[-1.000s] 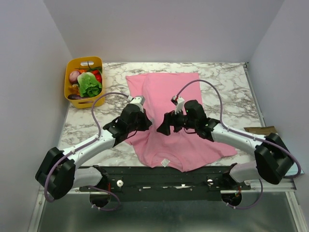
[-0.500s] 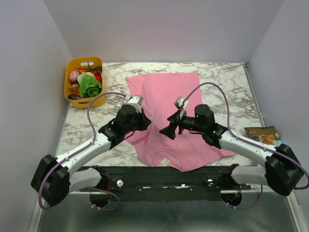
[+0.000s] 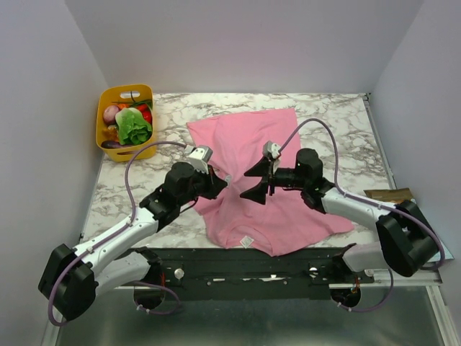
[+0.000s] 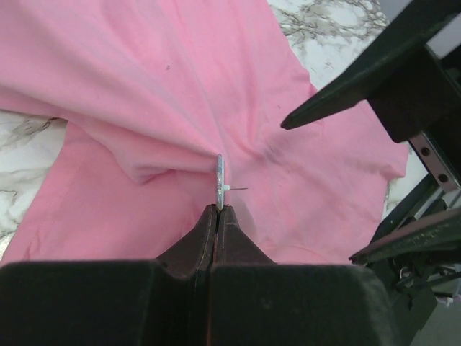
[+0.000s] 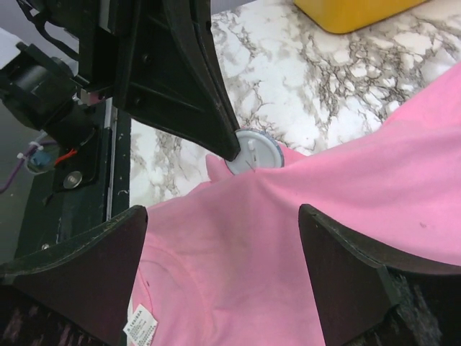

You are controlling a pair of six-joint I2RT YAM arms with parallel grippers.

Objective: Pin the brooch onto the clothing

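Note:
The clothing (image 3: pixel 266 137) is a pink T-shirt spread on the marble table, its white label (image 3: pixel 247 242) at the near edge. My left gripper (image 3: pixel 218 184) is shut on the brooch (image 4: pixel 220 179), a small pale round disc seen edge-on, with its thin pin pointing right. A pulled-up fold of the clothing (image 4: pixel 144 72) presses against the brooch's left face. In the right wrist view the brooch (image 5: pixel 253 150) shows at the tip of the left fingers (image 5: pixel 209 108), just behind the fold. My right gripper (image 3: pixel 254 182) stands open over the clothing (image 5: pixel 288 238), facing the brooch with nothing between its jaws.
A yellow basket (image 3: pixel 126 122) of toy vegetables sits at the table's far left corner. A snack packet (image 3: pixel 389 194) lies by the right edge, partly behind the right arm. Grey walls enclose the table on three sides. The black arm mount (image 5: pixel 65 180) runs along the near edge.
The right gripper has turned and risen a little, still open. The left arm's elbow has swung lower left. The left gripper stays shut on the brooch against the shirt.

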